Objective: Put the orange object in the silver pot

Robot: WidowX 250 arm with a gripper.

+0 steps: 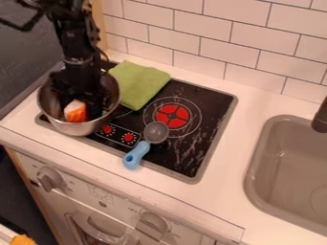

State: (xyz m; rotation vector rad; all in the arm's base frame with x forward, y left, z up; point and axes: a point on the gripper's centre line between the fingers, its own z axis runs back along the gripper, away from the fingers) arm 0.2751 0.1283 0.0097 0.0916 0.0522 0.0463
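Observation:
Low over the silver pot [53, 119], the black gripper [78, 101] hangs down inside its rim at the left of the camera view. Just at the gripper's lower end is the orange object [76, 113], orange with a whitish top, within the pot's opening. Whether it rests on the pot's bottom or is held cannot be made out. The pot stands upright on the left part of the black stove top. The gripper's dark body hides much of the pot's inside and back wall.
A folded green cloth [137, 83] lies right of the pot at the stove's back. A blue-handled grey spoon or ladle [138, 154] lies in front of the red burner [172, 116]. The sink [287, 167] and dark faucet [320, 117] are at the right; a tiled wall [198, 26] stands behind.

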